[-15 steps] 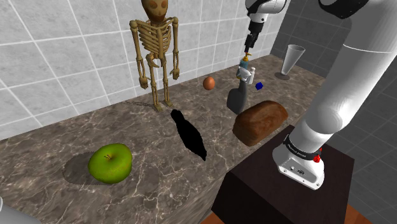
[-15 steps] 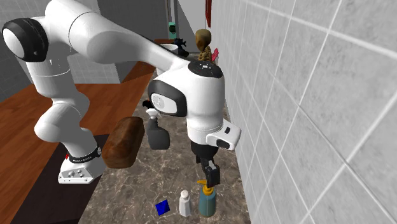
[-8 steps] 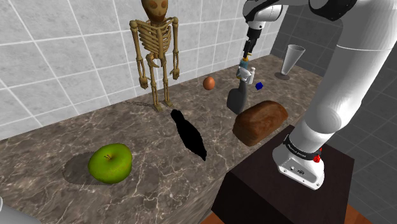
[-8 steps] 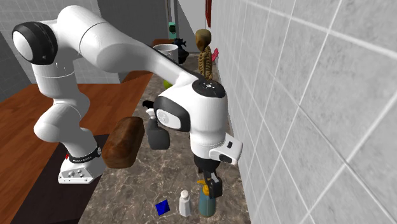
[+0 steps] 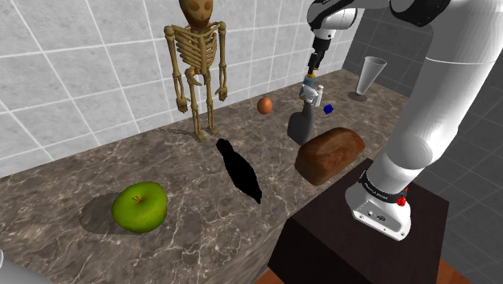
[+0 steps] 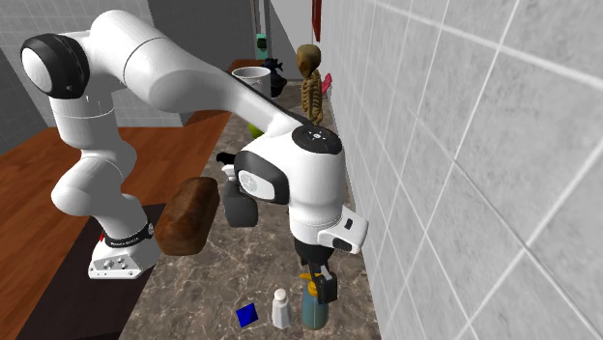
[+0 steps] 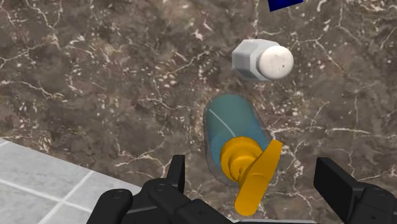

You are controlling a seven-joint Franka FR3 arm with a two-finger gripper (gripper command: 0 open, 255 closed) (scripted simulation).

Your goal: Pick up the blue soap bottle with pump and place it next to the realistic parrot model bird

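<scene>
Zero contact recorded. Found gripper (image 7: pixel 254 170) spread wide and empty, hovering directly over blue soap bottle (image 7: pixel 228 124), in line with its orange pump (image 7: pixel 242 156). Located bottle upright on marble counter (image 7: pixel 95 76), just beside tiled wall (image 7: pixel 38 188) and small white bottle (image 7: pixel 262 60), well apart from black parrot shape (image 5: pixel 239 171). Judged light, rigid, smooth-walled, likely slippery and tip-prone. Recommend clamping translucent body below pump collar, not nozzle.
</scene>
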